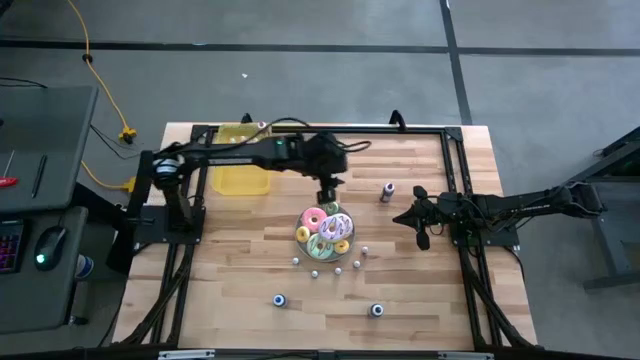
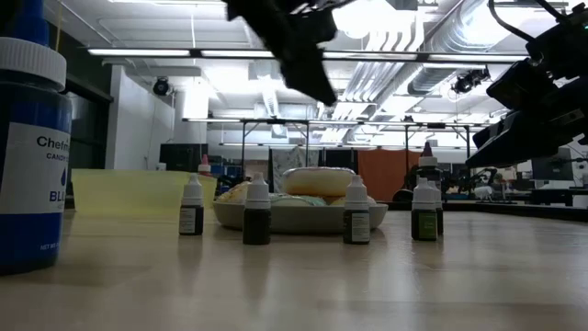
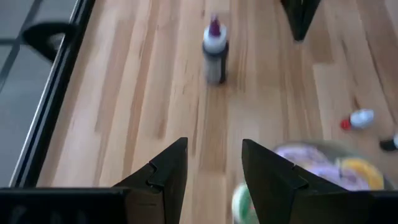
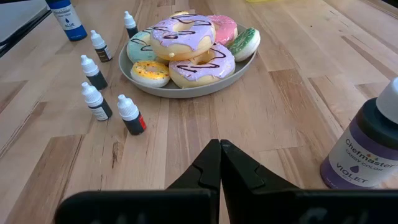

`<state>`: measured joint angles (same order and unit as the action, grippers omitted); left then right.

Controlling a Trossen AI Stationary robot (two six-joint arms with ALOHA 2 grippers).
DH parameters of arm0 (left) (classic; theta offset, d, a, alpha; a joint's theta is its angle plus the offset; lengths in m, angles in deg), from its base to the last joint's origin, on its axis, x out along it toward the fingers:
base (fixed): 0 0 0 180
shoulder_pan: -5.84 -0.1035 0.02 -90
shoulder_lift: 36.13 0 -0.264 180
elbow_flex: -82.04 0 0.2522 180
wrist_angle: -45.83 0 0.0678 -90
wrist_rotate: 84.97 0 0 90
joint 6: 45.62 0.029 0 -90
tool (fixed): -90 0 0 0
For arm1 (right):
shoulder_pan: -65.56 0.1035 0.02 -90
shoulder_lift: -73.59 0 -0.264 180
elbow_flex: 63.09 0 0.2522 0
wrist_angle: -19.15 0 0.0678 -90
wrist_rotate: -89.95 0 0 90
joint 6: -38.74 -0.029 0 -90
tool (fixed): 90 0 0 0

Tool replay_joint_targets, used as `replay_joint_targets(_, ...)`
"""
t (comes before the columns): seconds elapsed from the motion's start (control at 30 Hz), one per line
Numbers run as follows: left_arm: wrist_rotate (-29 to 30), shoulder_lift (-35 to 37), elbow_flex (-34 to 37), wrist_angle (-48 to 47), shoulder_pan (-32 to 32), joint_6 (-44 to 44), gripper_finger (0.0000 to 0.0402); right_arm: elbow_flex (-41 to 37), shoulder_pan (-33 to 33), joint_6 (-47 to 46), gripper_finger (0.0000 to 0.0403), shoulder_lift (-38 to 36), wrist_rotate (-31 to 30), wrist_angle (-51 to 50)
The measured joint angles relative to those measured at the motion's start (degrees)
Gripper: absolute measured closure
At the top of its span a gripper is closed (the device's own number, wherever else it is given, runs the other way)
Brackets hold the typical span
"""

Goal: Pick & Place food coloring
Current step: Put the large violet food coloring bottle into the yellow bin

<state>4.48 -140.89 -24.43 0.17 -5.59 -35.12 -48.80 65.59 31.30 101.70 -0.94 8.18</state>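
Closest to the low camera, a large blue-capped bottle is seen standing upright on the wooden table, with four small dropper bottles lined up in front of the plate of frosted doughnuts. A violet bottle is being viewed upright just beside the right gripper, whose fingers are being held pressed together and empty, low over the table to the right of the plate. The left gripper is being held above the far edge of the plate, its fingers parted with nothing between them. Five tiny dropper bottles are shown scattered near the plate's rim, apart from it. A yellow bin is sitting at the table's far left.
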Motion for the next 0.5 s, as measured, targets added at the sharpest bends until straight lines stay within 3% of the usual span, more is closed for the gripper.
replay_joint_targets(0.23, -2.3, -9.1, -12.3, -2.7, 0.2, 1.9, 0.0254, 0.0, 0.0, 0.0, 0.0402, 0.0, 0.0, -0.1)
replay_joint_targets(0.5, -7.4, -15.7, -17.3, -1.4, 0.2, 10.1, 0.0254, 0.0, 0.0, 0.0, 0.0402, 0.0, 0.0, 0.0)
